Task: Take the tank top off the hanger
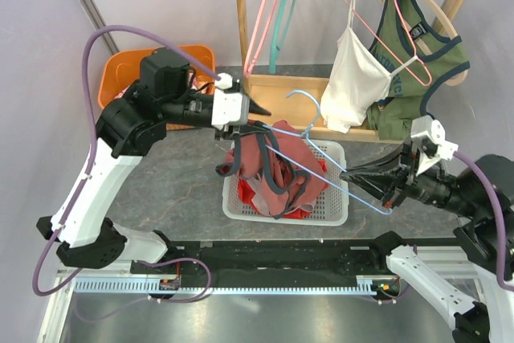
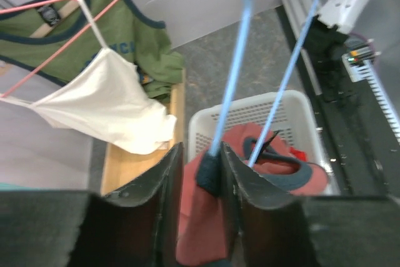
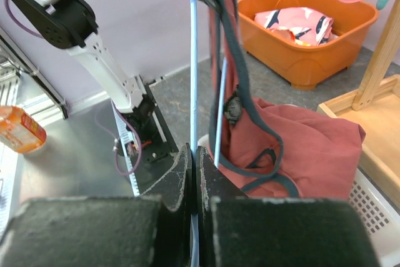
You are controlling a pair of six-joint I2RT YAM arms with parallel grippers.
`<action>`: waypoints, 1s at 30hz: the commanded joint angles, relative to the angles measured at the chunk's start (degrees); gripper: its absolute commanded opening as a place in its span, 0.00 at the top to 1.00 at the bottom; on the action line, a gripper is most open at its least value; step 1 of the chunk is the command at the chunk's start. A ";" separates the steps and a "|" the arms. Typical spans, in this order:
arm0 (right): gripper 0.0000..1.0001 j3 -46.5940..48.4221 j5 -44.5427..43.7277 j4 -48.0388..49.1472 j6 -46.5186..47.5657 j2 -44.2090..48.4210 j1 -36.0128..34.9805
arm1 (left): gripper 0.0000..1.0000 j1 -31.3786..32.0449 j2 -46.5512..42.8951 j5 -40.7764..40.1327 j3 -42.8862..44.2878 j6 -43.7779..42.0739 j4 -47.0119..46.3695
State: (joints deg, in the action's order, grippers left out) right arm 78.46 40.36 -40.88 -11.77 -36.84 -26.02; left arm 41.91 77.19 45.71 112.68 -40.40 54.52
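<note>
My right pincer (image 3: 192,173) clamped shut on blue hanger (image 3: 192,60) wire. My left pincer (image 2: 201,176) narrow, opening around red tank top (image 1: 273,168) strap at hanger. Top sags over white basket (image 1: 329,213), still draped on hanger. Wooden rack (image 1: 265,86) behind.

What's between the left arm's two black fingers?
In the left wrist view, the red tank top's dark strap and the blue hanger's wire sit between the left fingers.
</note>
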 commanded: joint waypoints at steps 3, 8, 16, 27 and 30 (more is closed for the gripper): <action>1.00 -0.14 -3.09 1.60 -4.75 3.87 -0.08 | 0.28 0.89 4.28 -6.42 7.35 6.20 -8.38; 1.00 -3.48 -3.88 4.05 -6.51 6.25 -0.08 | 0.12 1.16 5.35 -11.06 12.82 6.74 -10.84; 1.00 -2.26 -16.27 -1.48 -4.06 6.08 0.00 | 0.07 -0.07 -4.84 -30.94 5.55 5.16 -14.27; 1.00 -0.94 -15.49 2.56 -5.63 5.46 0.00 | 0.15 -6.05 -20.50 -19.35 -25.31 21.59 -14.00; 1.00 -0.76 -14.61 3.09 -6.24 5.29 0.00 | 0.13 -5.96 -19.27 -18.38 -27.16 24.14 -15.05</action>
State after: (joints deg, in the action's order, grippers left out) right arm 75.26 25.96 -42.00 -16.78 -30.72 -26.02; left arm 36.32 55.13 24.69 88.86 -24.43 41.95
